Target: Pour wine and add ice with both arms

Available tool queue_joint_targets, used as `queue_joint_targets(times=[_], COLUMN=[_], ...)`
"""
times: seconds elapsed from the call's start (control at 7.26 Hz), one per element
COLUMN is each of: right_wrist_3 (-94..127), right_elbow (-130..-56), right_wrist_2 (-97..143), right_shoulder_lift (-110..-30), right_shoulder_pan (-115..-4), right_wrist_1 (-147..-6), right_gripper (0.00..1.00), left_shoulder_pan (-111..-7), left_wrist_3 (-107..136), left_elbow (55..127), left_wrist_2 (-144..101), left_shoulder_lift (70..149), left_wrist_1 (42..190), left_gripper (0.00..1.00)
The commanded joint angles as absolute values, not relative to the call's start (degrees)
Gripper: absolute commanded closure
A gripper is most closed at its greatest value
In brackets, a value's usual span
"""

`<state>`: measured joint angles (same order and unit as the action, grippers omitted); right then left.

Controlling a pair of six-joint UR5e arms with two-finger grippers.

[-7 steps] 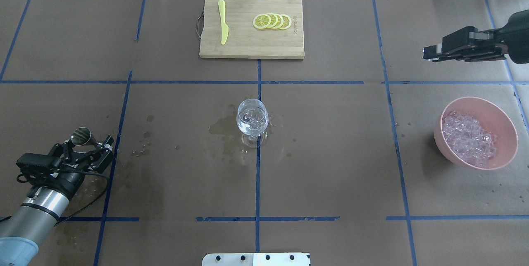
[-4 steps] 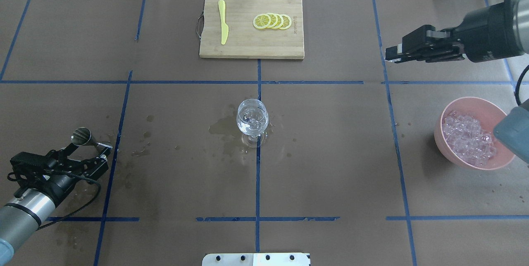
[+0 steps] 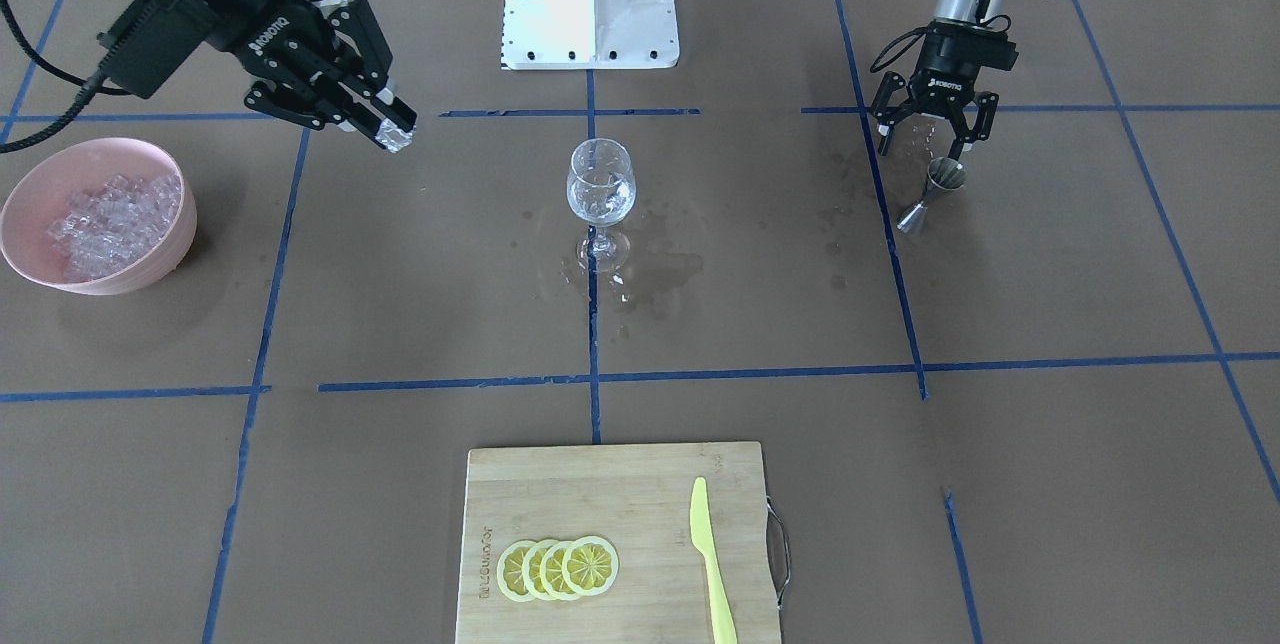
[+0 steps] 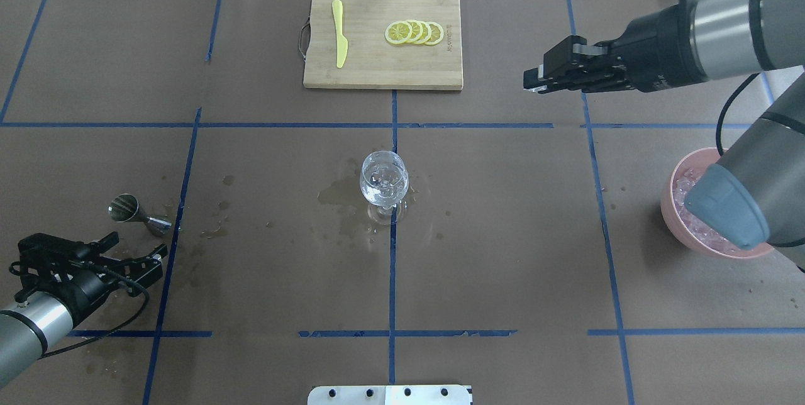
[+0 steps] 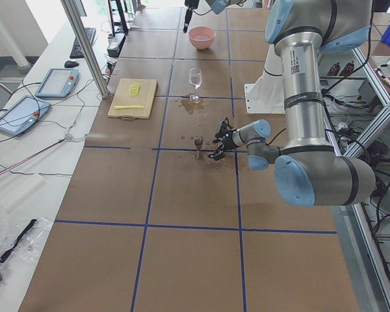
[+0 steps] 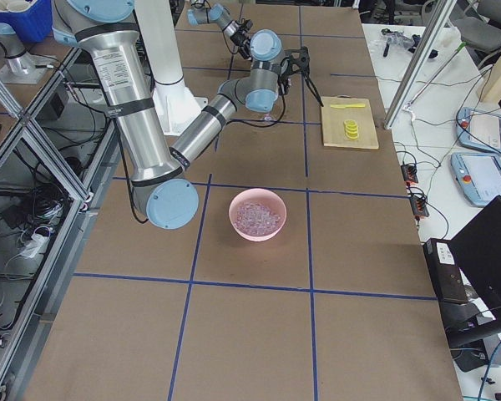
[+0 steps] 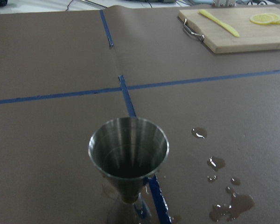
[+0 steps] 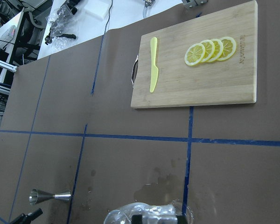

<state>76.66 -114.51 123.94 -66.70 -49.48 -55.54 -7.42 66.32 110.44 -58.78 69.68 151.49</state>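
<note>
R pincer (image 3: 393, 129) clamps an ice cube (image 3: 400, 137) near wine glass (image 3: 601, 186); L pincer (image 3: 935, 139) spread wide, just clear of upright jigger (image 3: 930, 192).

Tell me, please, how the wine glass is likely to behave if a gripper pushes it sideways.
The wine glass probably tips easily: a wide bowl sits on a thin stem and small foot. The wet patch around its foot may let it slide first. Its thin clear wall looks fragile, so a fall could break it.
</note>
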Motion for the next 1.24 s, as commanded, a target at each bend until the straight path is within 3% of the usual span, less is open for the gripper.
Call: queue_joint_targets(times=[0.0,0.28,0.69,1.1], right_wrist_3=[77.52,77.52,77.52,77.43], right_elbow=[-109.45,-106.44,-106.17,-107.4], right_wrist_2=[119.11,115.59,111.09,114.86], right_shoulder_lift=[-60.59,-54.26,-50.98,-50.98], right_shoulder_pan=[-45.54,-42.64,-35.52,-34.54], right_wrist_1=[-55.63,-61.56,-68.18,-76.27], right_gripper=[1.0,1.0,1.0,1.0], left_shoulder_pan=[-8.86,-17.28,-23.16,-29.0], left_wrist_3=[66.79,66.8,66.45,65.83], left_elbow=[119.57,129.68,130.87,131.66], left_wrist_2=[-71.31,-86.78,-93.48,-99.14], left_shoulder_lift=[65.05,66.52,69.07,77.49], left_wrist_1=[144.1,126.12,125.07,115.0], left_gripper=[0.0,0.0,0.0,0.0])
